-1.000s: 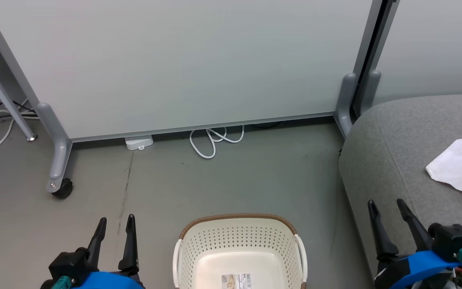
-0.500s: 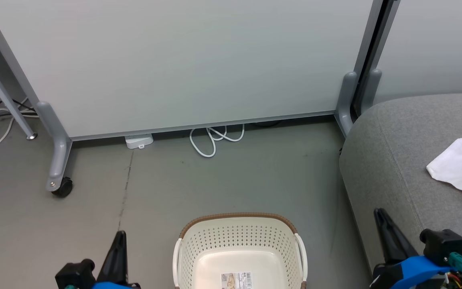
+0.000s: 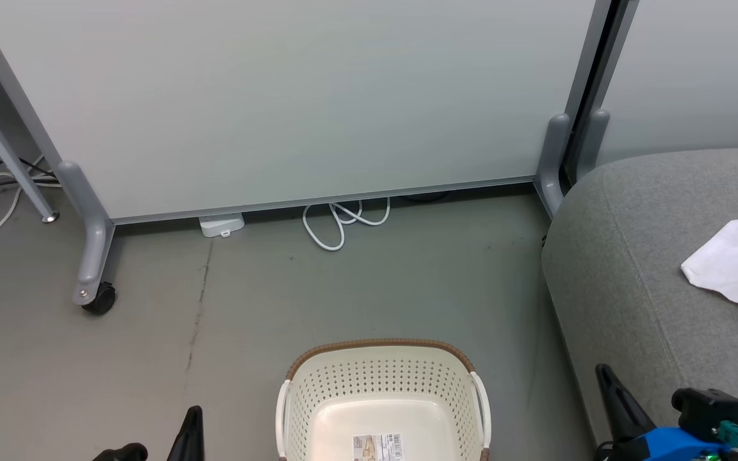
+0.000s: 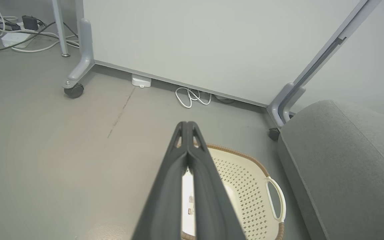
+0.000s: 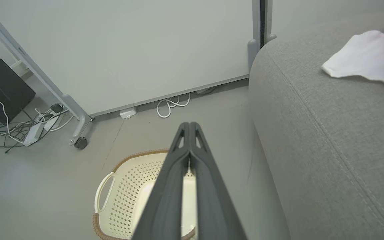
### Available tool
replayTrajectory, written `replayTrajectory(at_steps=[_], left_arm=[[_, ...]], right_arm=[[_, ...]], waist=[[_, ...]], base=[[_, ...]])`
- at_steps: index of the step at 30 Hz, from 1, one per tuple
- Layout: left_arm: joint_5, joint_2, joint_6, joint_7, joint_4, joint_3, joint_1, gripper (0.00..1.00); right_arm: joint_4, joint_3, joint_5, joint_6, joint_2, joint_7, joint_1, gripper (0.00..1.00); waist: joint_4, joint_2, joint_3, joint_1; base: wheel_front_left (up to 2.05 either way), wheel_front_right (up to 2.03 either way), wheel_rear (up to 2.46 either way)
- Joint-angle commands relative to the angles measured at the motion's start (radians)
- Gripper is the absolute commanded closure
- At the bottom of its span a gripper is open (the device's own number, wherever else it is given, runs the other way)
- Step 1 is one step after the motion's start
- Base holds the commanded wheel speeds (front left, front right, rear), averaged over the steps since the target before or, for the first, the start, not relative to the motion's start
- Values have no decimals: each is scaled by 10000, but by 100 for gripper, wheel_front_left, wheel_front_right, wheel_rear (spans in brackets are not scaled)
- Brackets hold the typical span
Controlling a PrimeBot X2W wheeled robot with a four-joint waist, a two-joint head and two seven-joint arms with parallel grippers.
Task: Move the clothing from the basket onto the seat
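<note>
Head view: clothing [image 3: 734,266] lies on seat [image 3: 625,256], at frame's right edge. Basket [image 3: 378,381] on floor [image 3: 247,301] near seat edge. Left gripper [image 3: 194,413] and right gripper [image 3: 601,371] pinched closed, holding nothing. Open floor left of basket.

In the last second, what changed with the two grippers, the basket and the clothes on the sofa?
The left gripper and right gripper both closed, on nothing, and drew back toward the bottom edge of the head view. Nothing was taken or let go. The basket stays on the floor with its label inside, and the clothing lies as before on the seat.
</note>
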Motion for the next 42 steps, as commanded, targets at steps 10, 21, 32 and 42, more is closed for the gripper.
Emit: replayTrajectory(at_steps=[10,21,32,42], left_arm=[[-1758,-45,-2,493,-507,395,-438,100],[-3293,-88,-4,945,-794,674,-641,100],[-4648,-127,-5,1350,-1045,916,-816,100],[-5754,-160,-7,1683,-1249,1128,-964,100]], right_arm=[[-132,-136,2032,1,-33,245,-381,100],[-119,-226,3797,1,-43,452,-576,100],[-105,-308,5348,1,-54,634,-735,100],[-92,-377,6621,2,-62,781,-886,100]], waist=[[-30,-1,15,0],[-63,-1,33,0],[-95,-1,50,0],[-124,-1,65,0]], base=[[0,0,0],[0,0,0],[0,0,0],[0,0,0]])
